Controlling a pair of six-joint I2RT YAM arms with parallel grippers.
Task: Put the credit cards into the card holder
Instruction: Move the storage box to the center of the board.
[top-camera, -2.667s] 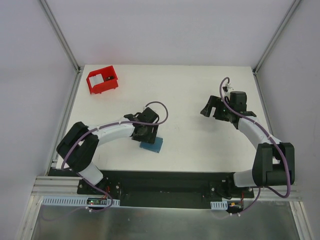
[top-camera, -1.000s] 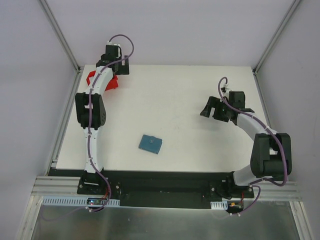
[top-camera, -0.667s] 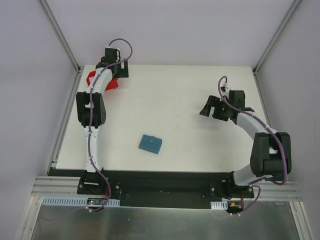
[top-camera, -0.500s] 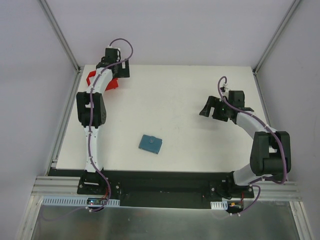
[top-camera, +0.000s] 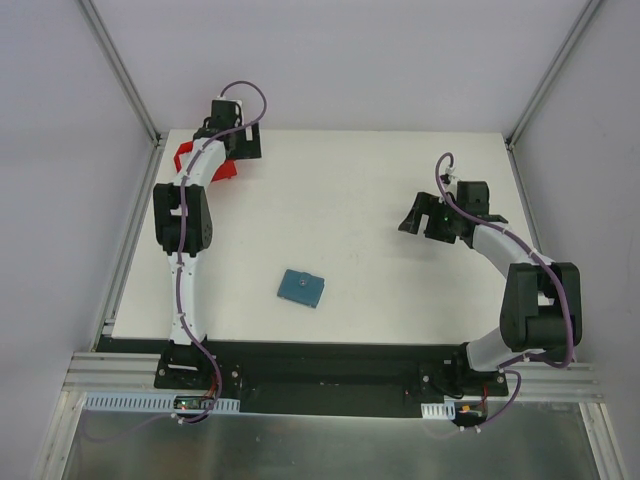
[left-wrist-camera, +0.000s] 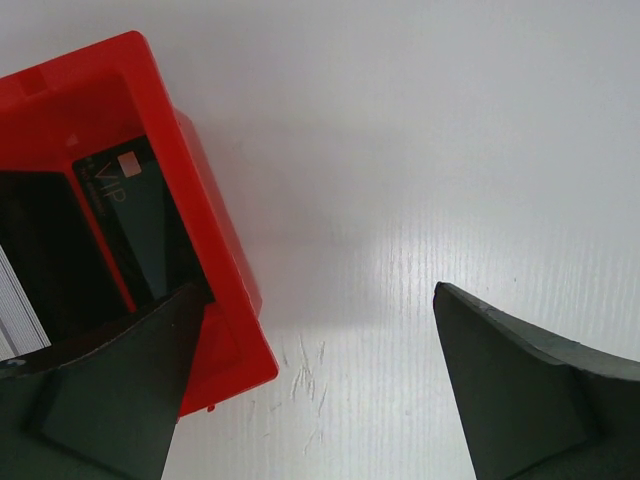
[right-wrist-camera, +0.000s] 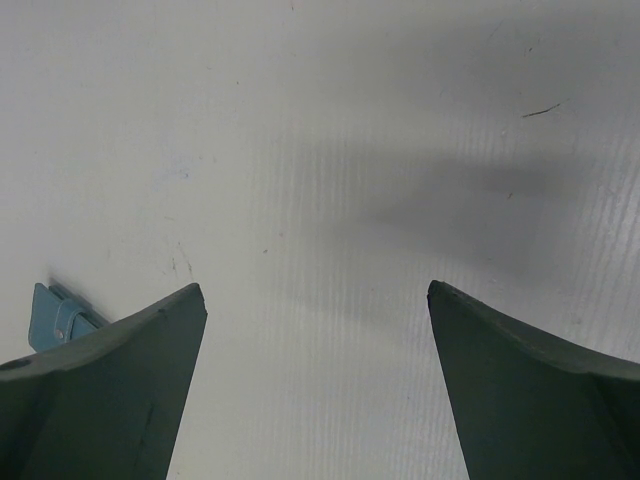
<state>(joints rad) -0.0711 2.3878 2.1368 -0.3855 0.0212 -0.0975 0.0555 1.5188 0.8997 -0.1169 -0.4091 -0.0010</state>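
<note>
Red bin at eleven o'clock holding credit cards: thin, stiff, light, likely slippery; best pinched by an edge. Left claw wide above bin; right claw wide, empty. Teal card holder near seven o'clock.

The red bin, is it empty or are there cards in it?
Not empty: a dark card lies inside the red bin.

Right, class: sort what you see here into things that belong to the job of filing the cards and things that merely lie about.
Belongs to the job:
- dark card in the bin
- pale card beside it
- blue wallet

Merely about:
- red bin, which only holds the cards
- white table
</note>
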